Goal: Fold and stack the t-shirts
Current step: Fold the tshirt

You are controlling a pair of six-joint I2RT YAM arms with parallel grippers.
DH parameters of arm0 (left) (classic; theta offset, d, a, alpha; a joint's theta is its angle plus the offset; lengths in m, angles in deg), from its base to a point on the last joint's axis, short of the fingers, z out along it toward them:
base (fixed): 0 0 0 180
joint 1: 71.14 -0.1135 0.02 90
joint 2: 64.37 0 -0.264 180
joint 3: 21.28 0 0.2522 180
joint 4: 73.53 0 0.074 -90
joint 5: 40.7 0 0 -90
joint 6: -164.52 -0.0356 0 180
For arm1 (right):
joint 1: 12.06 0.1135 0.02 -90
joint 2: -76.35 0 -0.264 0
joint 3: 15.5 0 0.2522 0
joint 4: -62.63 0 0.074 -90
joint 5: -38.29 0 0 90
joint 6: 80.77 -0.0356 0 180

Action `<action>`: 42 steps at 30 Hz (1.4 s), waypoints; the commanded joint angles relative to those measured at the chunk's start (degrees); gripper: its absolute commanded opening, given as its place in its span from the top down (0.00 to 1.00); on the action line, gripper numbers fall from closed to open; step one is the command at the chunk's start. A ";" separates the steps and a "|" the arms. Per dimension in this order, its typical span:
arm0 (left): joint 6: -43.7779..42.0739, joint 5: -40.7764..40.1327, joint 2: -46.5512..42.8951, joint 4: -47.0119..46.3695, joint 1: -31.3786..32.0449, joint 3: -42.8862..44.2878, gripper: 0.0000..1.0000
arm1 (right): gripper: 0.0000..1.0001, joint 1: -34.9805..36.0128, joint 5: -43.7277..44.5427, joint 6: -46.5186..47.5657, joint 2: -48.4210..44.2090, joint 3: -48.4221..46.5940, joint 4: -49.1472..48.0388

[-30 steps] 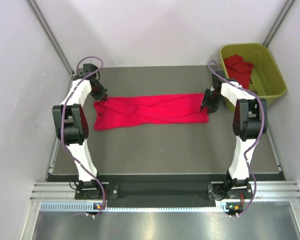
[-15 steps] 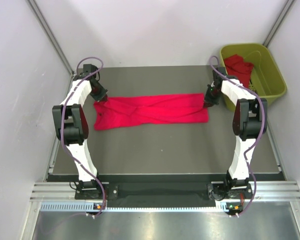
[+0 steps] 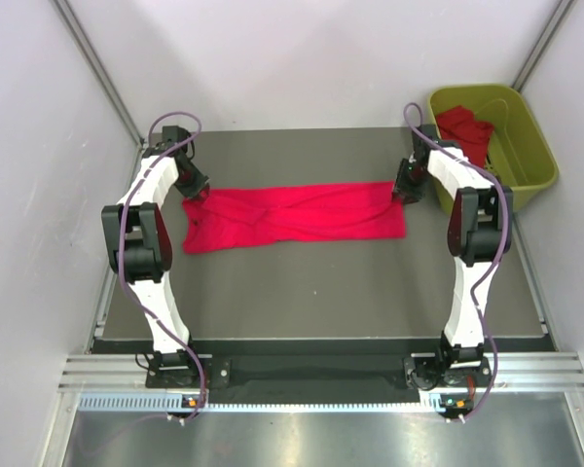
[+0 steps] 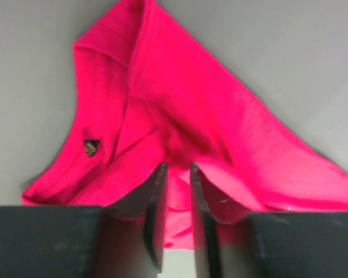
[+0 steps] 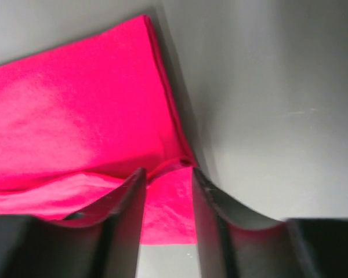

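Note:
One red t-shirt [image 3: 292, 214] lies spread in a long band across the far part of the grey table; it also shows in the left wrist view [image 4: 180, 98] and the right wrist view [image 5: 75, 116]. My left gripper [image 3: 197, 192] is at its far left corner, and in the left wrist view its jaws [image 4: 178, 174] stand almost closed with red cloth below them. My right gripper [image 3: 401, 192] is at the far right corner; in the right wrist view it [image 5: 168, 176] stands open astride the cloth's edge. A second red t-shirt [image 3: 464, 131] lies crumpled in the basket.
The yellow-green basket [image 3: 530, 161] stands at the back right, just beyond the right arm. Grey walls close in both sides and the back. The table [image 3: 302, 292] shows bare grey surface in front of the shirt.
My right gripper has moved a little at the shirt's far right corner. My left gripper has hardly moved. The shirt has hardly moved.

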 commanded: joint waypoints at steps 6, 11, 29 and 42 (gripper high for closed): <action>-3.87 -7.00 -7.45 4.61 0.85 -2.25 0.41 | 0.43 0.47 4.71 4.42 -11.53 4.25 1.89; -1.06 -7.26 -20.10 2.70 0.94 -18.03 0.42 | 0.36 0.47 0.93 3.72 -20.06 16.90 -1.97; 3.87 10.66 -34.18 -13.31 -10.48 -46.12 0.30 | 0.40 -7.87 -15.60 -17.46 -38.18 58.92 -43.18; 2.11 12.95 -32.43 -18.59 -12.42 -50.69 0.29 | 0.52 -8.84 -13.76 -22.65 -31.07 60.16 -51.64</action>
